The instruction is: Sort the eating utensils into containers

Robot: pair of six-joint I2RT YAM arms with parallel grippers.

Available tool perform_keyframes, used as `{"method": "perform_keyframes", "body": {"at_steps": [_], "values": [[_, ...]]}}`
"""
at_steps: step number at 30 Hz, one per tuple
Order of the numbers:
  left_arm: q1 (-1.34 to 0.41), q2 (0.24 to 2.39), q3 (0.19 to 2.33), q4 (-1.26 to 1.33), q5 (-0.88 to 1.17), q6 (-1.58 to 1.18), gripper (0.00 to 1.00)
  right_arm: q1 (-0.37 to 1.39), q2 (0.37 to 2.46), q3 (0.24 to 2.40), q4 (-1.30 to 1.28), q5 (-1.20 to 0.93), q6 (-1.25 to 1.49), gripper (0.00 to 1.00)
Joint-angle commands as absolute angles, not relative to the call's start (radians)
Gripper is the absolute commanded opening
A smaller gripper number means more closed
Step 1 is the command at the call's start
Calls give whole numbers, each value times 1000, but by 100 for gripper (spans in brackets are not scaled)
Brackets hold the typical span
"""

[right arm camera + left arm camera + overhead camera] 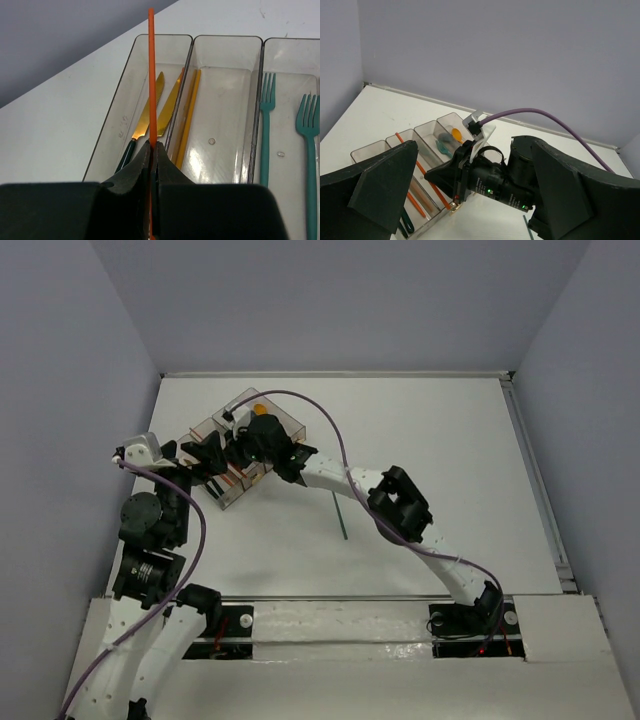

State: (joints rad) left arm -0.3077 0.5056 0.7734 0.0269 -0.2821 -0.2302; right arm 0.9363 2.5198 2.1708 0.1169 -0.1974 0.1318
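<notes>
Four joined bins (370, 146) sit on the table's (450, 440) far left. The right gripper (151, 149) is clamped on an orange stick (150, 75), seemingly above the bin holding knives (169, 110). Forks (265, 130) lie two bins over. The left gripper (472, 150) hangs beside the bins, fingers wide apart. A dark stick (338, 514) lies on the table.

knives (169, 109) in end bin (117, 125), sticks (187, 117) in next, forks (264, 135) in third, loose stick (338, 515) on table (430, 430)

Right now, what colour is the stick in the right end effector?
Orange stick, best seen from the right wrist.
</notes>
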Motion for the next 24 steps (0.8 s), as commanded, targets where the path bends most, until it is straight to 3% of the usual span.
{"method": "perform_keyframes", "body": {"at_steps": [1, 13, 24], "values": [[-311, 479, 753, 95, -290, -210, 99, 931, 2490, 2214, 135, -183, 130, 0], [-311, 433, 690, 129, -279, -218, 99, 839, 2349, 2105, 153, -126, 152, 0], [-311, 443, 677, 146, -278, -213, 99, 736, 2373, 2114, 127, -161, 147, 0]]}}
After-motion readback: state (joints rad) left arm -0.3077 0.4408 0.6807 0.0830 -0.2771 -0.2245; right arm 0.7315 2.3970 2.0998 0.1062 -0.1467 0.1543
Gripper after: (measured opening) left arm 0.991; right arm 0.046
